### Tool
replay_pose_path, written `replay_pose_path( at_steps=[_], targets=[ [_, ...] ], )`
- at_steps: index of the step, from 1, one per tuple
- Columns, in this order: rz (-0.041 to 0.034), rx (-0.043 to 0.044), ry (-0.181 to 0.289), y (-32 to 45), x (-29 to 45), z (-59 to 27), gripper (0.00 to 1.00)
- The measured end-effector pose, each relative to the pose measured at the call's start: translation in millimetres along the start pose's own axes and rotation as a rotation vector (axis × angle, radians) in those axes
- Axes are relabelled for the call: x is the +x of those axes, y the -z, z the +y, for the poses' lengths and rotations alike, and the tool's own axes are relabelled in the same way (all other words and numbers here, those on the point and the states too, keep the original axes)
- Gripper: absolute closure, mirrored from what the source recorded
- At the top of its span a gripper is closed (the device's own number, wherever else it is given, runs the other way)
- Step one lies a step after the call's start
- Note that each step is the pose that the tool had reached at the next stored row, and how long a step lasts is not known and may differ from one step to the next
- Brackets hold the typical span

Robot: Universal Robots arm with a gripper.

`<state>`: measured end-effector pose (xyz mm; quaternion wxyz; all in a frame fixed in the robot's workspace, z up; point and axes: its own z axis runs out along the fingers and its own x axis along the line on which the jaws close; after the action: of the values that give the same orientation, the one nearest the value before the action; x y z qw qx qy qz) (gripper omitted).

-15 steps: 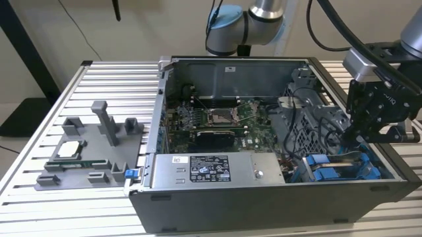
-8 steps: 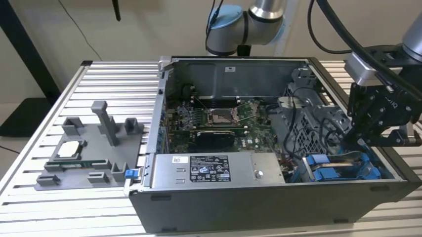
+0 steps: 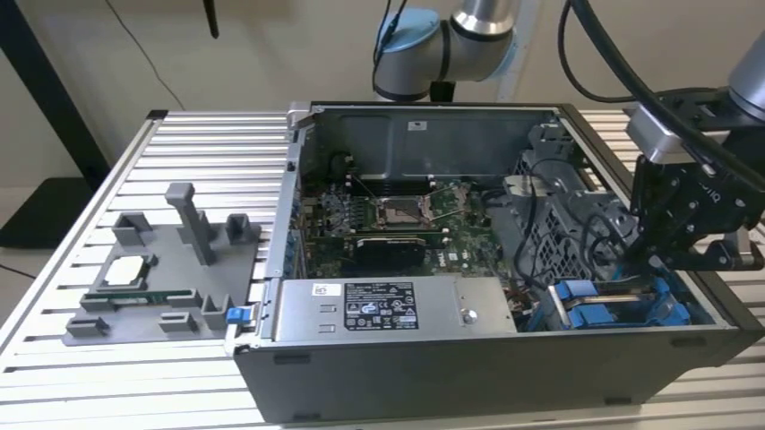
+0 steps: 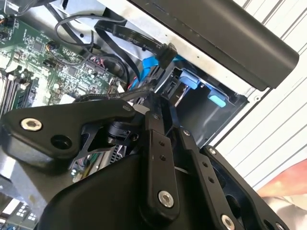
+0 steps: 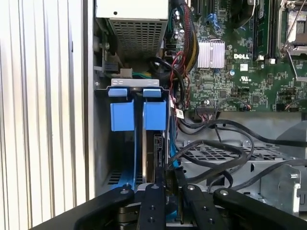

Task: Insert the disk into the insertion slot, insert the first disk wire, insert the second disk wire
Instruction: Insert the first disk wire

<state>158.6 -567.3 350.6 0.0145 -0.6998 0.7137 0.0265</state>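
The disk sits down in the insertion slot (image 5: 103,143) of the open computer case, its blue carrier (image 5: 156,115) standing beside a second blue carrier (image 5: 122,115). In the exterior view the blue carriers (image 3: 604,305) show at the case's front right corner. My gripper (image 5: 169,176) hangs right over the disk's end, fingers (image 5: 152,196) drawn close together on a black wire connector with a blue cable under it. The exterior view has the gripper (image 3: 651,264) reaching down into the bay. In the second wrist view the gripper (image 4: 156,103) meets black and blue cables (image 4: 148,72).
A motherboard (image 3: 382,215) lies on the case floor, a silver power supply (image 3: 395,305) along the front. Loose black cables (image 5: 216,143) run over a perforated metal cage (image 5: 216,155) beside the bay. A grey fixture (image 3: 167,269) with parts stands on the slatted table at the exterior view's left.
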Motion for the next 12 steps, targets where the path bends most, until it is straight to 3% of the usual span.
replay_pose_path(
  at_steps=[12],
  targets=[
    [0.0003,-0.0001,0.003,-5.5,3.2,-2.0,1.00]
  ],
)
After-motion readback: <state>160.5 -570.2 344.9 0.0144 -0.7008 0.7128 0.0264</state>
